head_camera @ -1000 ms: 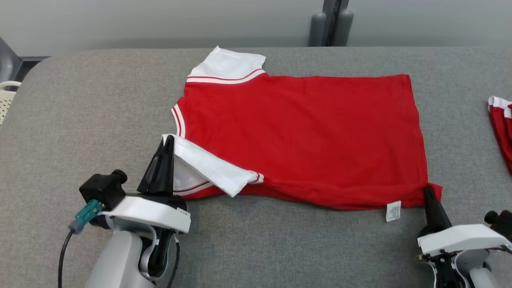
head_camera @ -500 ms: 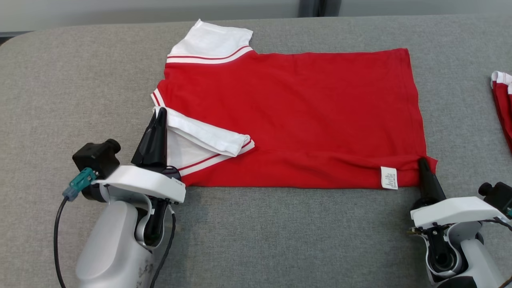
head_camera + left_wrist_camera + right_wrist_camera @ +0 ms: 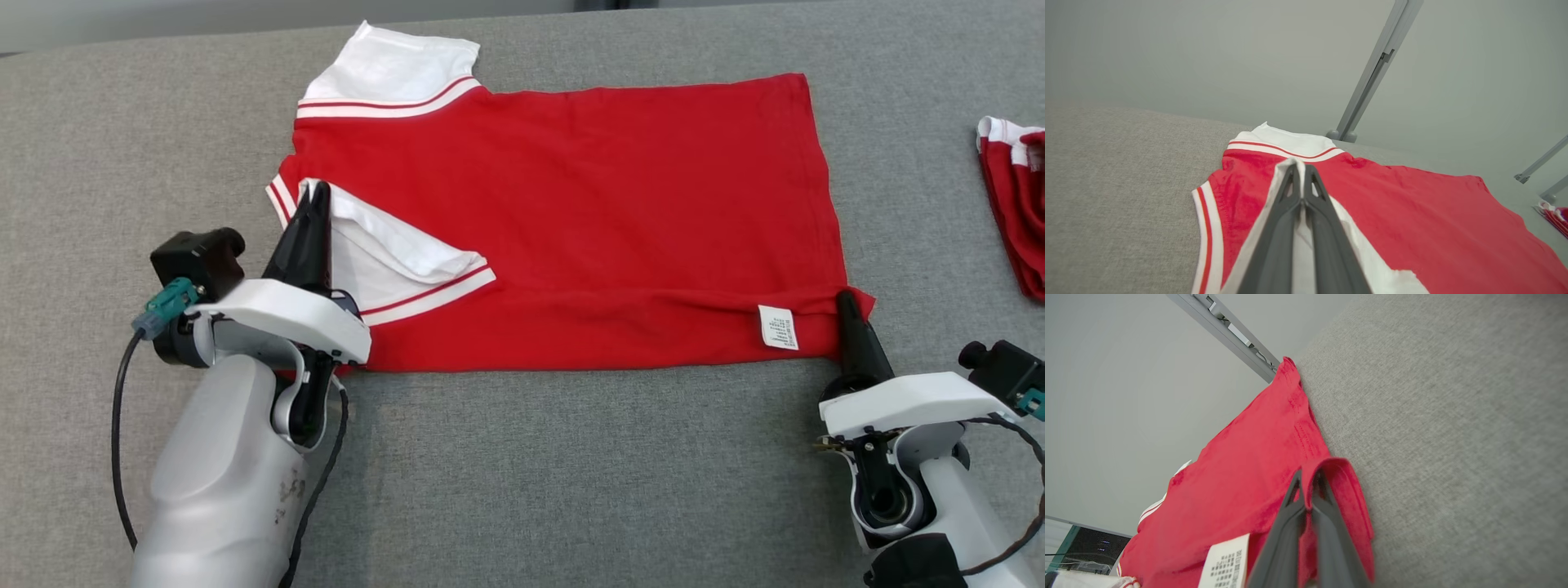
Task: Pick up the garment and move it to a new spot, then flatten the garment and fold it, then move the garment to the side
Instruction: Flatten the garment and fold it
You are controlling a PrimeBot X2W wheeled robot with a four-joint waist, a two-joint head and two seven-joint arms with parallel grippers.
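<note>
Lower left of the frame, the left tool (image 3: 320,189) is two long dark tapering plastic fingers (image 3: 306,241) rising from a white plastic plate (image 3: 286,314), set on a rounded pale grey forearm (image 3: 220,482) with faint scuff marks. A boxy black camera (image 3: 198,255) sits alongside, with a teal plug (image 3: 167,304) and thin black cable (image 3: 115,457). Lower right, the right tool (image 3: 843,298) matches it, black wires (image 3: 1030,441) looping past its white shell (image 3: 898,400).

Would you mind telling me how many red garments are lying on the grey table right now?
2. One red shirt is spread across the middle of the table; a second red garment lies bunched at the head view's right edge, partly cut off.
</note>
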